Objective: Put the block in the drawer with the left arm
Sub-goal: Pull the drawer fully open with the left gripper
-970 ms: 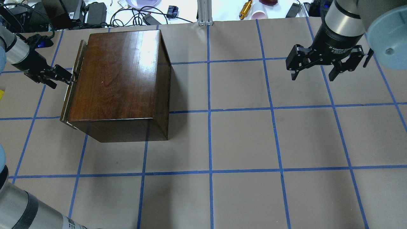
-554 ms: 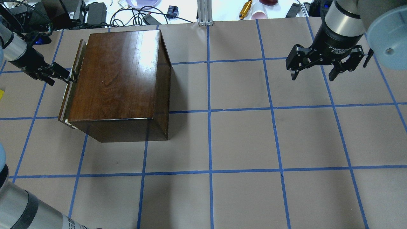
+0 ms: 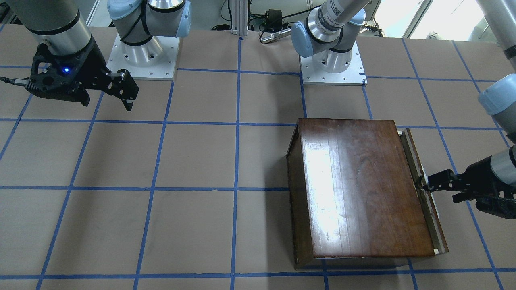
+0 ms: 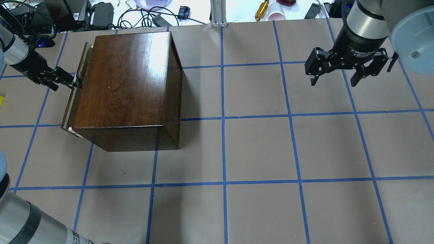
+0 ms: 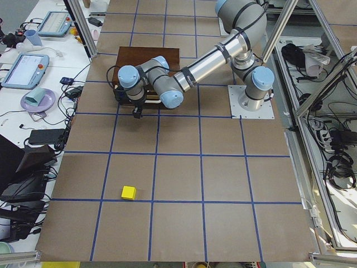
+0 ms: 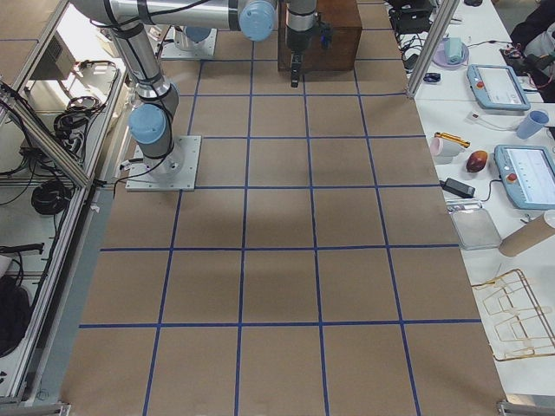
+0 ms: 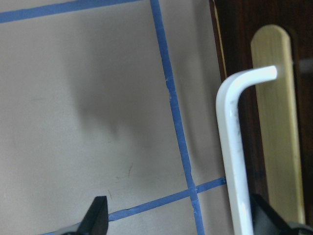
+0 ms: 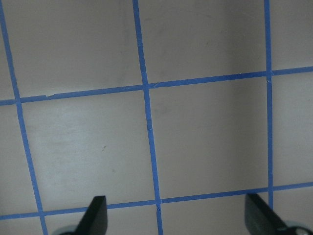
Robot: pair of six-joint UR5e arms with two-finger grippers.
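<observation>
Now my left gripper gapes wide, the pull of the drawer just inside one fingertip; my right gripper gapes too.

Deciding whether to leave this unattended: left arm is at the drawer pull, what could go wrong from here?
1. The left gripper has its jaws open and the pull sits by one finger only, unclamped, so it may slip off.
2. Nothing braces the box, and the right gripper hangs far off, so the box may slide rather than the drawer opening.
</observation>
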